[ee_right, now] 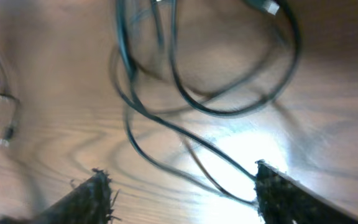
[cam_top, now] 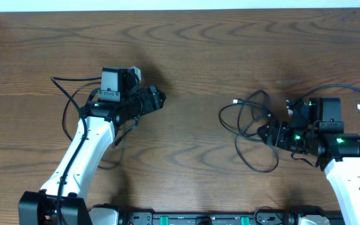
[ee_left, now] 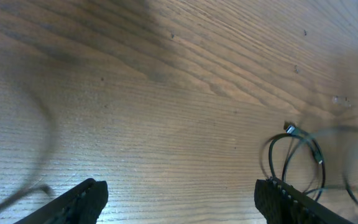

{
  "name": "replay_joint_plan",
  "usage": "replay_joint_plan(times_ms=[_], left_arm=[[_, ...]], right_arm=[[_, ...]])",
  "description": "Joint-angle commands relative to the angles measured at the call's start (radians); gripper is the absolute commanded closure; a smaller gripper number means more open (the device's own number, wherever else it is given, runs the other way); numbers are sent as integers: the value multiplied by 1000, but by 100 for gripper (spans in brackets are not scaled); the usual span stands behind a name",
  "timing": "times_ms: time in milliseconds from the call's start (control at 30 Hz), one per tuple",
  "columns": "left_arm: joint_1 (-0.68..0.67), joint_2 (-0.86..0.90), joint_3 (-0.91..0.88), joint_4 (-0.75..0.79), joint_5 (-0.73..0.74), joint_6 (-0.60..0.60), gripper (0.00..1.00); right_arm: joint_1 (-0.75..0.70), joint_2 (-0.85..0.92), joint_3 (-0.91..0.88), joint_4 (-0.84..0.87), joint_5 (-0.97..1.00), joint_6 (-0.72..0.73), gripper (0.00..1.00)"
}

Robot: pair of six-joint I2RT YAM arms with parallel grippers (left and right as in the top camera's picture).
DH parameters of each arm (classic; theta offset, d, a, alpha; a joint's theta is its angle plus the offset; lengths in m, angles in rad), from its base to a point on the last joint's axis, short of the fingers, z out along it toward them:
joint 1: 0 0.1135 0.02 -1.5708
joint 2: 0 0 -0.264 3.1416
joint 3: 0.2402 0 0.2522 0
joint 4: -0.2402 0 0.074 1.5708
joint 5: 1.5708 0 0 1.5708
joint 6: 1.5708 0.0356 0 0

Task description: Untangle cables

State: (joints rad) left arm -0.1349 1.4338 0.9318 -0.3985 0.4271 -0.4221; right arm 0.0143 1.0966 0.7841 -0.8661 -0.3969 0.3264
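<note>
Right gripper (ee_right: 179, 193), jaws spread wide and empty, faces the table's centre. The black cable tangle (cam_top: 247, 120) lies directly ahead, its nearest strand just beside the fingertips. Left gripper (cam_top: 158, 99), likewise wide and empty, stands well apart on the tangle's far side, so the right arm is nearer.

You get even, fairly bright light from above in the overhead view. It is sharp across the table (cam_top: 230, 37), with only soft, short shadows beside the arms and small green lamps (cam_top: 340, 140) glowing. Your left wrist view dims toward its upper left under a broad shadow, and its far edges go soft. Your right wrist view is smeared: the cables (ee_right: 185, 93) look blurred and doubled, and white glare lies on the wood below them.
</note>
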Motion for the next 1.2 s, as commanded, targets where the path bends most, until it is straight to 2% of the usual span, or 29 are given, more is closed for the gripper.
replay_joint_plan(times_ms=[0, 33, 100, 233, 400, 633, 667, 700, 867, 967, 1033, 1067, 1100, 1167], left_arm=[[-2, 4, 14, -4, -10, -5, 20], [-2, 4, 14, -4, -10, -5, 20], [-2, 4, 14, -4, -10, -5, 20], [-2, 4, 14, -5, -10, -5, 20], [-2, 4, 14, -12, -10, -5, 20], [-2, 4, 14, -12, -10, -5, 19], [-2, 4, 14, -12, -10, -5, 4], [-2, 4, 14, -11, -10, -5, 2], [-2, 4, 14, -12, -11, -5, 2], [-2, 4, 14, -11, -21, -5, 2], [-2, 4, 14, -11, -21, -5, 2], [-2, 4, 14, -11, -21, -5, 2], [-2, 4, 14, -11, -21, -5, 2], [-2, 4, 14, -11, -21, -5, 2]], right_arm=[[28, 29, 3, -26, 74, 79, 7], [35, 41, 3, -31, 75, 100, 1], [53, 72, 3, -43, 97, 164, 1], [100, 147, -3, -64, 148, 417, 1], [157, 229, -27, 64, 108, 649, 1], [196, 352, -42, 433, 143, 668, 1], [196, 360, -42, 470, 143, 676, 1], [196, 367, -42, 508, 144, 681, 1], [196, 374, -42, 637, 245, 650, 1], [197, 380, -42, 643, 324, 618, 1], [197, 389, -42, 637, 353, 618, 11], [197, 398, -42, 637, 353, 618, 22], [197, 409, -42, 638, 353, 618, 43], [197, 434, -42, 640, 354, 609, 76]])
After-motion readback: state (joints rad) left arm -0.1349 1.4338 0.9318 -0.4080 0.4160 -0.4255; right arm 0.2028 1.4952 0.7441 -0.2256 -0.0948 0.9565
